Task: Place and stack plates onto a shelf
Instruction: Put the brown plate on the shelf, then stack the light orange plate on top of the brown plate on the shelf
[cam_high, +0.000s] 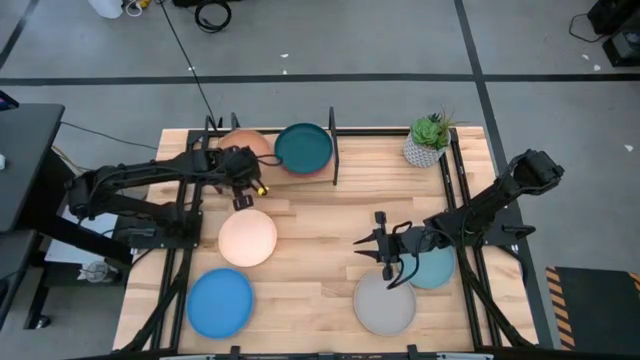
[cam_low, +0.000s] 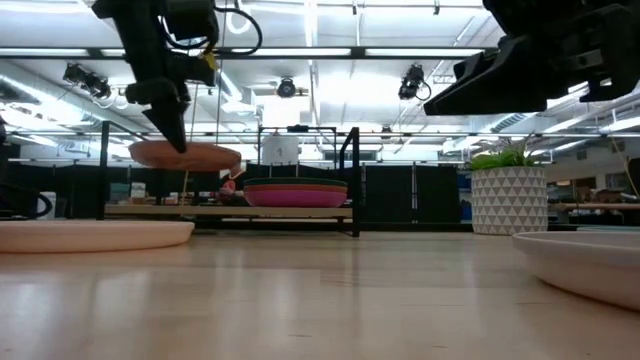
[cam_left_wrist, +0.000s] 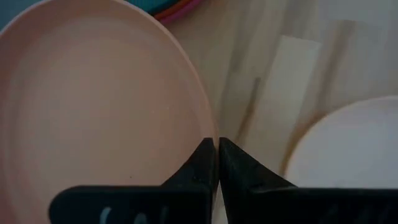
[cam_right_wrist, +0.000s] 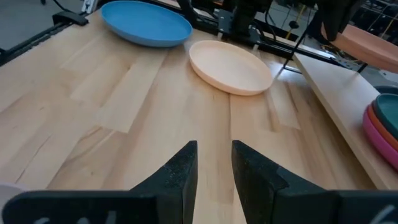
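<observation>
High view: the left tool (cam_high: 243, 166) is over the left part of the shelf (cam_high: 345, 152) at the desk's far edge, clamped on the rim of the terracotta plate (cam_high: 243, 145). The dark teal plate (cam_high: 303, 146) tops a stack on the shelf's right part. On the desk (cam_high: 320, 225), the cream plate (cam_high: 247, 237) lies just near of the shelf, the blue plate (cam_high: 220, 302) at the near left, the grey plate (cam_high: 384, 305) at the near right, and the pale teal plate (cam_high: 435, 268) beside it, partly under the right arm. The right tool (cam_high: 388, 262) hangs over the grey plate's far edge with its fingers apart. A potted plant (cam_high: 429, 139) stands at the far right. Low view: the terracotta plate (cam_low: 185, 154) is held clear above the shelf board (cam_low: 228, 211), roughly level; the stack (cam_low: 295, 192) shows magenta at the bottom. Left wrist view: the fingers (cam_left_wrist: 205, 163) are closed on the terracotta plate's edge (cam_left_wrist: 93, 106); the cream plate (cam_left_wrist: 348, 149) lies beyond. Right wrist view: the right tool (cam_right_wrist: 214, 163) is open and holds nothing, above bare desk; the cream plate (cam_right_wrist: 230, 66) and blue plate (cam_right_wrist: 147, 23) lie ahead of it.
</observation>
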